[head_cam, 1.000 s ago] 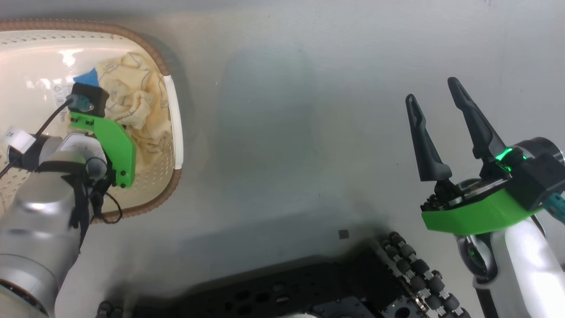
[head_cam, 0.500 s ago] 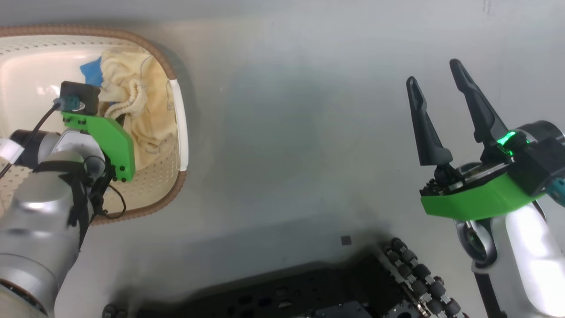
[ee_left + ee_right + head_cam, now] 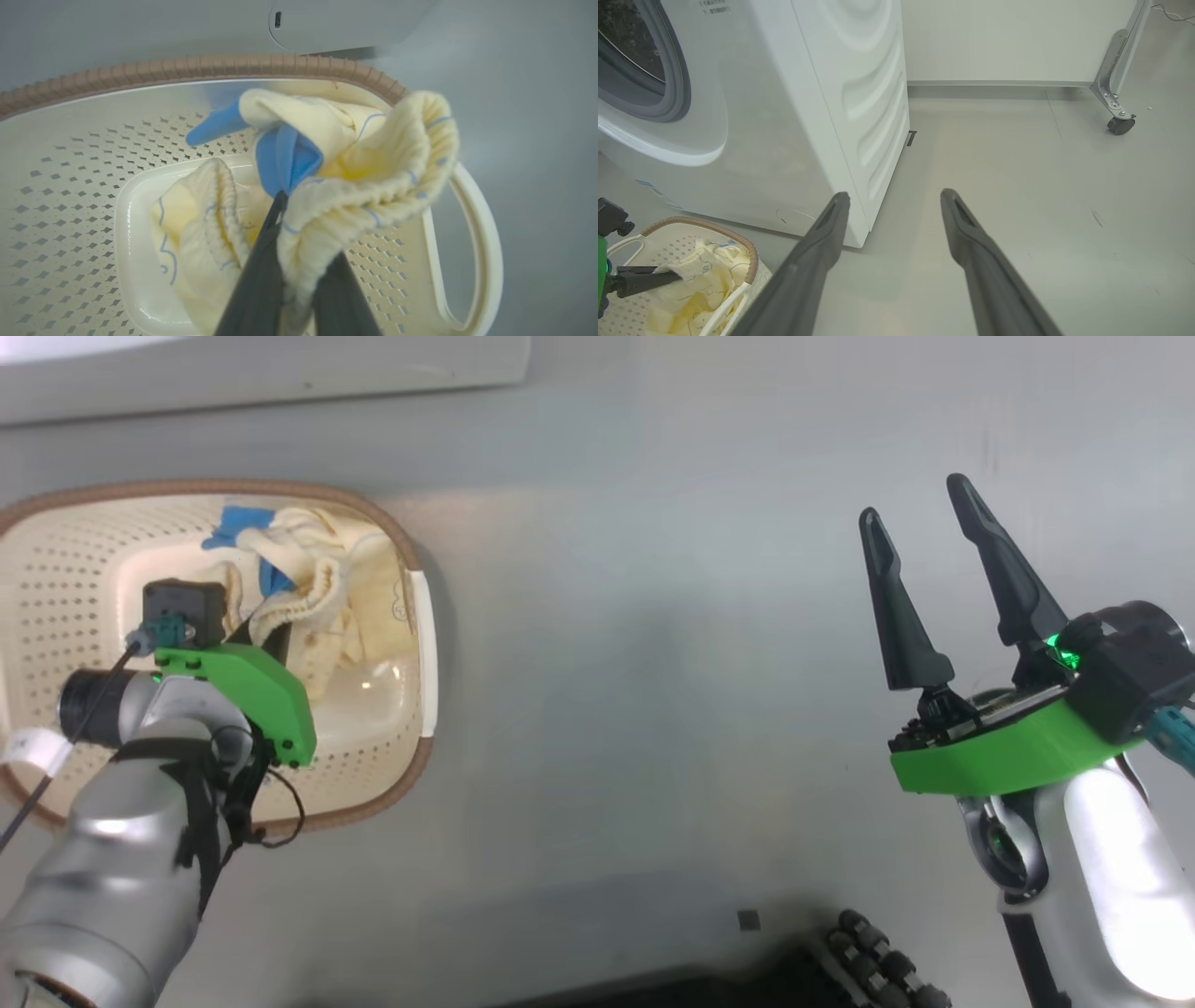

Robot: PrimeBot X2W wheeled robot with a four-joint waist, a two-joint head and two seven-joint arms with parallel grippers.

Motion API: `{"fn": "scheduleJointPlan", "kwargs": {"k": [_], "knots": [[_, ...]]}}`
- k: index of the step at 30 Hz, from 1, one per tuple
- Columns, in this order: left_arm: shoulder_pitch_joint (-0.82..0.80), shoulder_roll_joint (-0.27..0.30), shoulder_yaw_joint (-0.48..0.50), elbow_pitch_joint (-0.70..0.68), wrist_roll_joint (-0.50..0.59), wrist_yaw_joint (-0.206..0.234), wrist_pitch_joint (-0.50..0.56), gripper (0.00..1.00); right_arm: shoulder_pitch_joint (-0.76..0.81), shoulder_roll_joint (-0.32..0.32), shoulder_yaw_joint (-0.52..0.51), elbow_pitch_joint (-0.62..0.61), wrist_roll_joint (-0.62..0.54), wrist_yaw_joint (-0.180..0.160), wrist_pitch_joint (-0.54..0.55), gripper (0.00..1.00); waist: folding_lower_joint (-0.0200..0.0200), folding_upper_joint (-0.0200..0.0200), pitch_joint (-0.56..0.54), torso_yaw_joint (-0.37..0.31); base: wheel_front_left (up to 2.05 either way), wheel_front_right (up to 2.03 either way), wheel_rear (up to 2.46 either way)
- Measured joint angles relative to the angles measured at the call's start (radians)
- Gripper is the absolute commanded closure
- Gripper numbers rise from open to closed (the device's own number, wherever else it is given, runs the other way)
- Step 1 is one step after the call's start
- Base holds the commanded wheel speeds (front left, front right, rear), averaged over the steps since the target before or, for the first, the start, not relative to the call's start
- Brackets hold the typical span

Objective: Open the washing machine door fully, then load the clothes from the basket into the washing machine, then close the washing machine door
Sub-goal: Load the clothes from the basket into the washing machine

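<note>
The left gripper pinches a ribbed fold of the clothes, the rest sagging beneath it into the basket; that shallow bite could slip, dropping them short of the washing machine.

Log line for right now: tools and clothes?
left tool: shut on clothes, inside basket | right tool: open, empty, above floor | washing machine: beside basket

My left arm reaches forward, wrist bent down, with the left gripper pinched tight on the clothes, while my right gripper stands on its pale forearm, fingers spread wide.
</note>
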Motion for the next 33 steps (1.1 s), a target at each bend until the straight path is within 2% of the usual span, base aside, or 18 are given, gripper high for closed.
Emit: {"fn": "scheduleJointPlan", "kwargs": {"k": [3,8,9,15,23,33], "knots": [[0.023,0.009,0.041,-0.076,0.030,0.027,0.000,1.00,0.003,-0.002,0.000,0.011,0.006,0.000,0.000,0.00,0.0000,0.0000,-0.050,0.010,0.00,0.00,0.00],[0.092,0.035,0.172,-0.261,0.130,0.090,0.000,1.00,0.010,-0.004,0.001,0.025,0.012,0.000,0.000,0.00,0.0000,0.0000,-0.132,0.031,0.00,0.00,0.00],[0.092,0.035,0.172,-0.261,0.130,0.090,0.000,1.00,0.010,-0.004,0.001,0.025,0.012,0.000,0.000,0.00,0.0000,0.0000,-0.132,0.031,0.00,0.00,0.00],[0.268,0.056,0.358,-0.460,0.279,0.141,0.000,1.00,0.048,-0.007,0.003,0.050,0.019,0.000,0.000,0.00,0.0000,0.0000,-0.224,0.051,0.00,0.00,0.00],[0.462,0.031,0.592,-0.688,0.479,0.141,-0.003,1.00,0.085,-0.012,0.003,0.075,0.036,0.000,0.000,0.00,0.0000,0.0000,-0.339,0.072,0.00,0.00,0.00],[0.607,-0.039,0.771,-0.872,0.624,0.101,-0.003,1.00,0.125,-0.010,0.008,0.102,0.048,0.000,0.000,0.00,0.0000,0.0001,-0.449,0.094,0.00,0.00,0.00]]}}
